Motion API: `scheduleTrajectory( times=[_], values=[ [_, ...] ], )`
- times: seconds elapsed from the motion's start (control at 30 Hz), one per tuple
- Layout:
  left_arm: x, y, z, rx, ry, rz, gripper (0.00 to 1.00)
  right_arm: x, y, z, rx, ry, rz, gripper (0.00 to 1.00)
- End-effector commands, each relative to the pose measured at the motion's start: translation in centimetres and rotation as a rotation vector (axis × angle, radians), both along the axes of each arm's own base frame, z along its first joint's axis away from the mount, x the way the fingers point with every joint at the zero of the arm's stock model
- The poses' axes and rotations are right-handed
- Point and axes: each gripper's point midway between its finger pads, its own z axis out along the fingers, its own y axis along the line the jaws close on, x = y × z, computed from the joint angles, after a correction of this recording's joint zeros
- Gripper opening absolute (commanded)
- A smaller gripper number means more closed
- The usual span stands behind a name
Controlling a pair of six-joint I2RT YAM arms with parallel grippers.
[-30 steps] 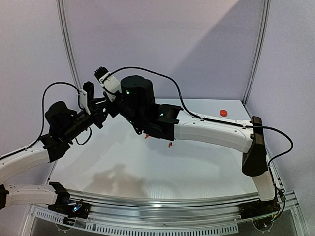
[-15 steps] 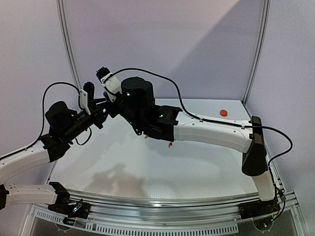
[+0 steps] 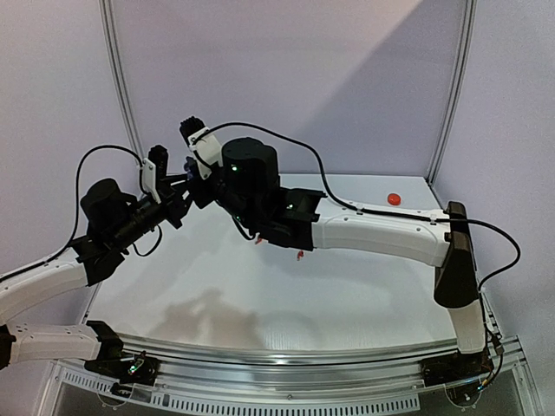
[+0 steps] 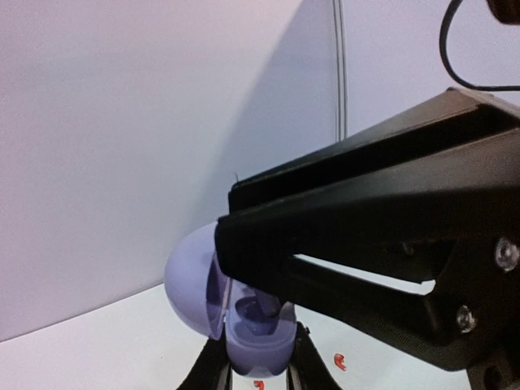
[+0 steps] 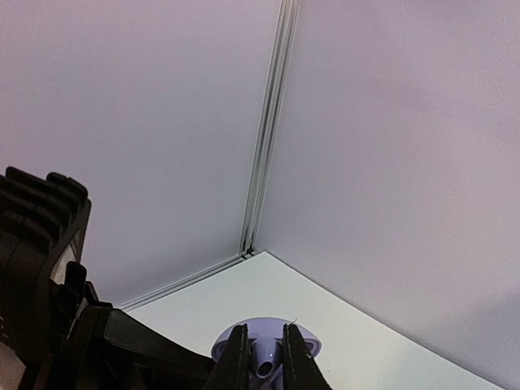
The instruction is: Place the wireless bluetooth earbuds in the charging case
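I'm at the insertion step for one lilac bud. My left gripper (image 4: 256,372) has its jaws narrow and clamped on the base of the round lilac plastic charging case (image 4: 258,337). It holds the case up off the white table (image 4: 97,349), toward the far left corner, with the domed lid (image 4: 191,292) hinged open to one side. My right gripper (image 5: 264,361) reaches in over the case. Its jaws are pinched almost together on a small lilac stemmed earbud (image 5: 262,367), which sits right at the open base. I cannot tell whether the bud is seated in its well yet. As I judge it, the next move is a gentle push straight down until the bud settles. Then I'd ease the right jaws apart and back out without dragging the bud along, with the left holding steady. One tiny red earbud (image 3: 299,254) and another near it lie on the table below, well apart from a small red round object (image 3: 394,198) at the far right, probably another case.
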Motion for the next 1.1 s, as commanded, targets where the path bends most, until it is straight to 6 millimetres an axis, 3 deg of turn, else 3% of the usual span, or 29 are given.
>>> scheduleTrajectory(
  times=[0.0, 0.4, 0.77, 0.97, 1.07],
  values=[
    [-0.1, 1.3, 3.8, -0.075, -0.124, 0.046, 0.0, 1.1, -1.8, -1.5, -0.029, 0.066, -0.034, 0.0],
    [-0.2, 1.4, 3.7, -0.074, -0.129, 0.045, 0.0, 1.0, -2.6, 0.6, 0.011, 0.047, -0.035, 0.0],
    [-0.2, 1.4, 3.8, -0.076, -0.132, 0.045, 0.0, 0.7, -2.0, 0.8, 0.0, 0.04, -0.004, 0.0],
    [-0.3, 1.4, 4.2, -0.069, -0.157, 0.049, 0.0, 0.4, -0.6, -2.0, -0.094, 0.052, 0.011, 0.0],
    [-0.3, 1.4, 4.2, -0.057, -0.174, 0.053, 0.0, 0.3, -0.4, -2.4, -0.081, 0.066, 0.022, 0.0]
  ],
)
